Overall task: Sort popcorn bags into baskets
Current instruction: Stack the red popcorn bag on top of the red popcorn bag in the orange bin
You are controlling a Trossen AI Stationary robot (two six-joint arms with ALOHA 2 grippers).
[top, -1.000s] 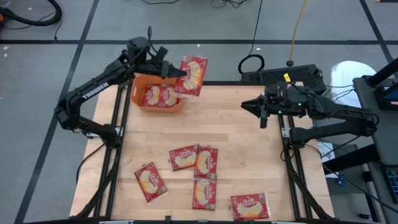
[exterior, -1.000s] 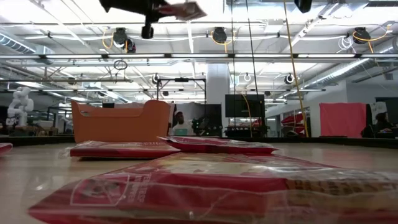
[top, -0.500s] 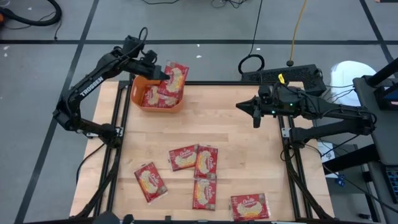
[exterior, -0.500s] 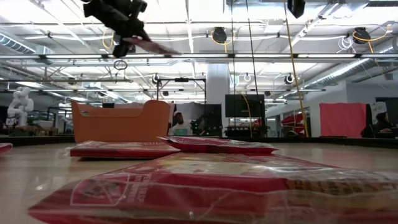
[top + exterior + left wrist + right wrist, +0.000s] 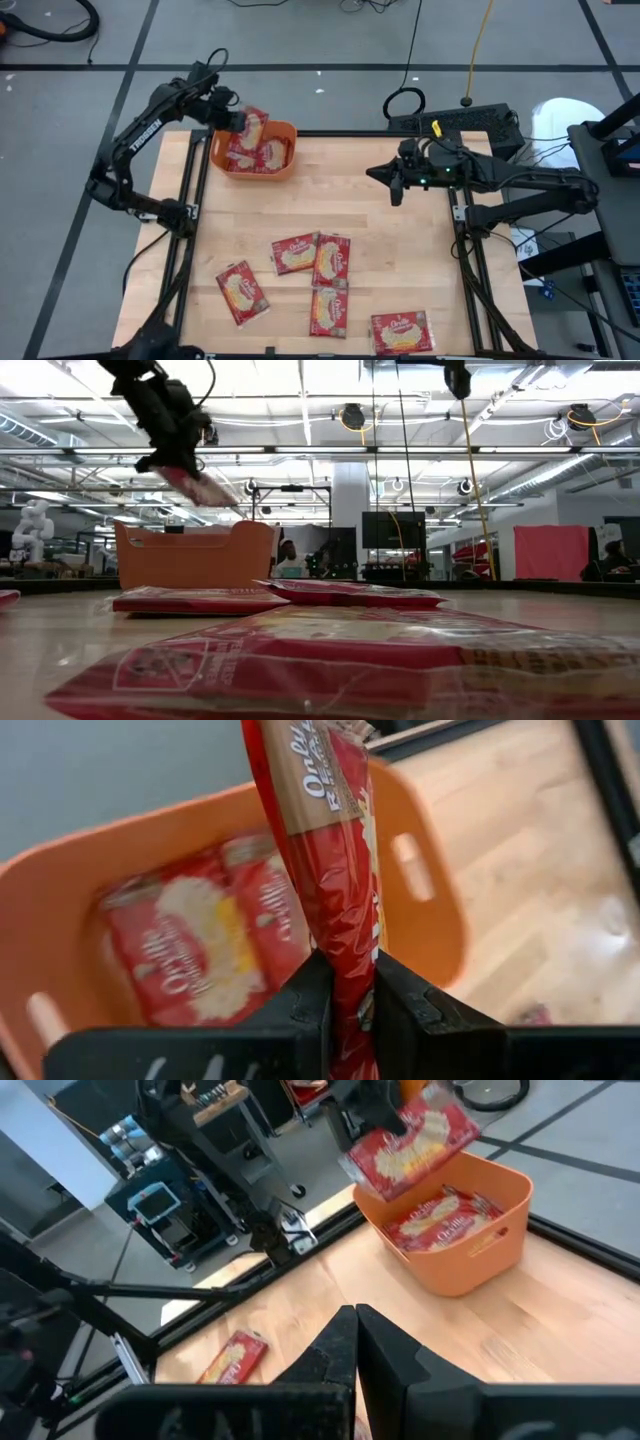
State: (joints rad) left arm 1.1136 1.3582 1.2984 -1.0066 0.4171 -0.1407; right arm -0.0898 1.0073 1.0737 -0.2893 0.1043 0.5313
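The orange basket (image 5: 290, 166) stands at the table's far-left corner with red popcorn bags (image 5: 190, 955) lying flat inside. My left gripper (image 5: 226, 117) hovers over it, shut on another red bag (image 5: 249, 128), which also shows above the basket (image 5: 195, 555) in the low view. Several more bags (image 5: 297, 252) lie flat on the near half of the table. My right gripper (image 5: 391, 182) hangs shut above the table's right middle, touching nothing. My left gripper pinches the bag's end (image 5: 345, 982) between its two fingers (image 5: 305, 1005). The bag juts forward from them, seen edge-on. The fingers slant down from the table's left side. The bag (image 5: 200, 486) is lifted clear and tilts downward above the basket's opening.
Loose bags cluster near the table's middle (image 5: 332, 260), near-left (image 5: 242, 292) and near edge (image 5: 402, 332). Bare wood lies between the basket and that cluster. A black frame rail (image 5: 195, 190) runs along the left edge. The right wrist view shows the basket (image 5: 470, 1250) far ahead.
My left gripper has carried the bag toward the table's left and down, from beyond the basket's right side to over its opening, and the bag has tipped downward. My right gripper has drifted toward the table's left, and closed.
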